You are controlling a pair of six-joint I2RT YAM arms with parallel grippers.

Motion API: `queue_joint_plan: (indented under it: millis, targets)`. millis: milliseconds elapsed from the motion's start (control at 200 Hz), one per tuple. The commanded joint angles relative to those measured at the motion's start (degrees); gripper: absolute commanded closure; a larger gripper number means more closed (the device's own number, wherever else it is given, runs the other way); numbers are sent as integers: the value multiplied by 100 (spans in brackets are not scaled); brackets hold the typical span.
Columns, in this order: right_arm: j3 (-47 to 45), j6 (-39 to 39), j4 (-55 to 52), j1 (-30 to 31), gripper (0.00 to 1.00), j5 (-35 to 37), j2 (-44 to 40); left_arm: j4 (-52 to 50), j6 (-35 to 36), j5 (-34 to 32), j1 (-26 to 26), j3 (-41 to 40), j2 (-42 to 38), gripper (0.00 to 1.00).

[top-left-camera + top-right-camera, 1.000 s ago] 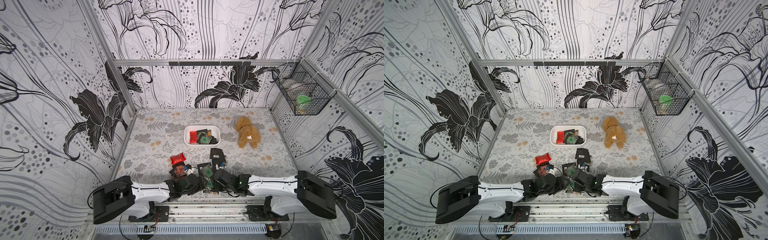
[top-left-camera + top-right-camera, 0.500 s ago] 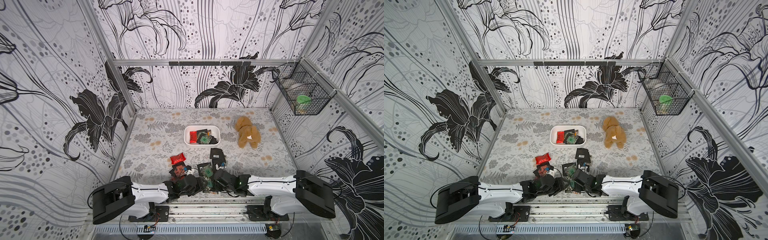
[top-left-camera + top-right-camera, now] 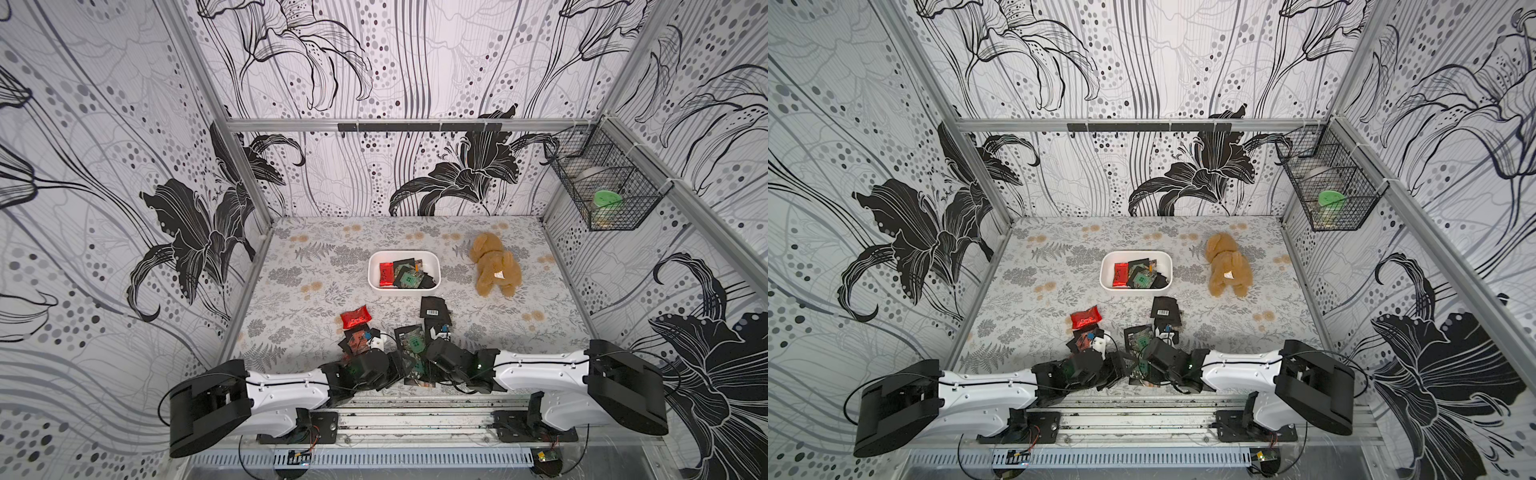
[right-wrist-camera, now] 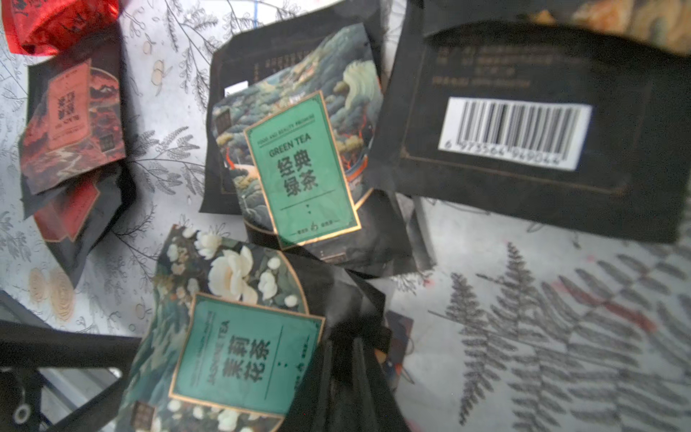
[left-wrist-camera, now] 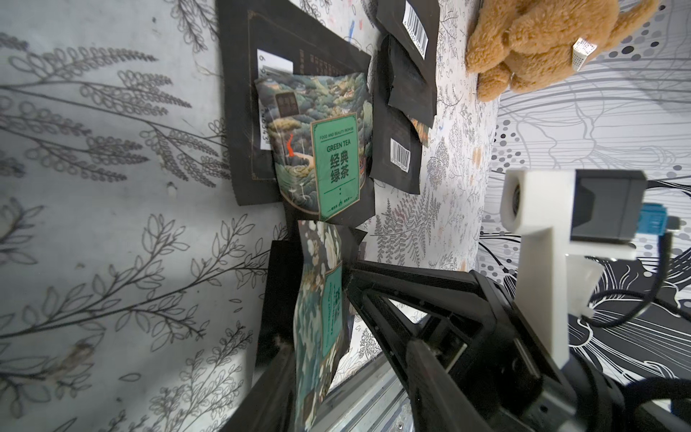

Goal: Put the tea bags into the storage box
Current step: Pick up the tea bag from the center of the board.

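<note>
1. Barely any shift: R claw and L claw stayed low at front pile.
2. R claw pinched jasmine bag by its edge; L claw half-open astride it.
3. Bag prob. light, slick foil: grip seam. Box sat well apart.

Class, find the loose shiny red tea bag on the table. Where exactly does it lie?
In both top views the red tea bag lies on the table, nearer and left of the box, at the loose pile's far left corner.

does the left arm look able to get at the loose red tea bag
Probably yes: the red tea bag lies uncovered on the mat, near the left hand, with only flat sachets between.
</note>
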Motion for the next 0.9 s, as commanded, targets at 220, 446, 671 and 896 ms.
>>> queue_joint_plan:
  millis: [220, 446, 671, 896]
  targets:
    - [-83, 24, -109, 36, 83, 48, -6, 1191, 10, 644, -45, 267, 1107, 70]
    - [-160, 8, -199, 45, 83, 147, -243, 1235, 13, 681, -46, 333, 1232, 85]
    - [-234, -319, -576, 41, 79, 690, -897, 183, 99, 229, -38, 345, 609, 100]
    - [-57, -1023, -1354, -105, 60, 1342, -1838, -1676, 349, -733, -33, 812, -519, 100]
